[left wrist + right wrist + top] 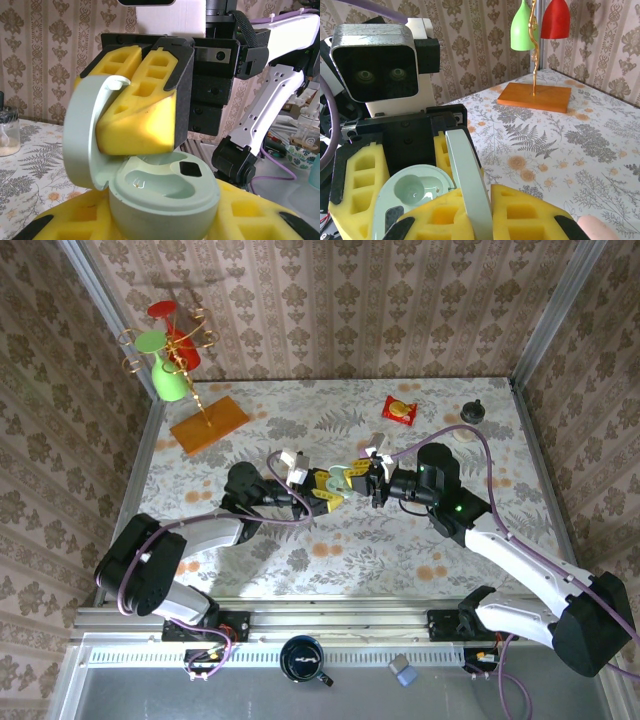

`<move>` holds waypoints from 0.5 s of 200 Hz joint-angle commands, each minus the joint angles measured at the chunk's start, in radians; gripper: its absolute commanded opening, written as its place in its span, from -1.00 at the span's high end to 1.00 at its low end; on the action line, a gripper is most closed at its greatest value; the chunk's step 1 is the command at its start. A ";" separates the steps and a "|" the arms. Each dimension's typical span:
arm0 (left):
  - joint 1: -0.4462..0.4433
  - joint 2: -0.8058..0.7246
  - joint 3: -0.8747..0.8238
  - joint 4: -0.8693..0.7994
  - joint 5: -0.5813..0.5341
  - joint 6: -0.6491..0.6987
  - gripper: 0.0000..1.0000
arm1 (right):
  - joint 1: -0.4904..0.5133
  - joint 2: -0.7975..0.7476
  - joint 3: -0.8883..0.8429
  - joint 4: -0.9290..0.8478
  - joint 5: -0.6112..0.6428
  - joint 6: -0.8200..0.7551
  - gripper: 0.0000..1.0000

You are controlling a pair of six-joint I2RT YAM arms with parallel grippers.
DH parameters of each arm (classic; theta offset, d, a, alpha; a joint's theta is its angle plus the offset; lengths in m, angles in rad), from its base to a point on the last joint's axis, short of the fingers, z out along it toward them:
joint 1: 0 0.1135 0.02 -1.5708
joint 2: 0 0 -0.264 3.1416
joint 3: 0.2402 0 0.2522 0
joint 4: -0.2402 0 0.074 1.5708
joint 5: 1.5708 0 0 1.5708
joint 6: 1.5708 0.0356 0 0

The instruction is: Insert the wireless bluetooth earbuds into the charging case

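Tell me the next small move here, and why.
Probably open the right tool and back it off the lid. The left tool clamps the pale green charging case by its base, the lid stands open, and the right tool's yellow fingers hang right over the wells, in the way of any loading.

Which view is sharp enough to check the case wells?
Left wrist: case wells sharp, evenly lit, one small glint; lid edge soft. Right wrist: one well clear, pink blob in corner unfocused. Top external: case too small.
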 commanded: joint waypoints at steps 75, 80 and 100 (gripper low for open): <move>0.038 0.004 -0.014 0.064 -0.091 0.046 0.35 | -0.010 -0.166 -0.026 0.031 0.053 0.124 -0.30; 0.040 0.002 -0.017 0.064 -0.097 0.048 0.35 | -0.017 -0.178 -0.037 0.039 0.057 0.142 -0.31; 0.050 -0.005 -0.035 0.072 -0.126 0.070 0.35 | -0.064 -0.221 -0.093 0.097 0.093 0.230 -0.31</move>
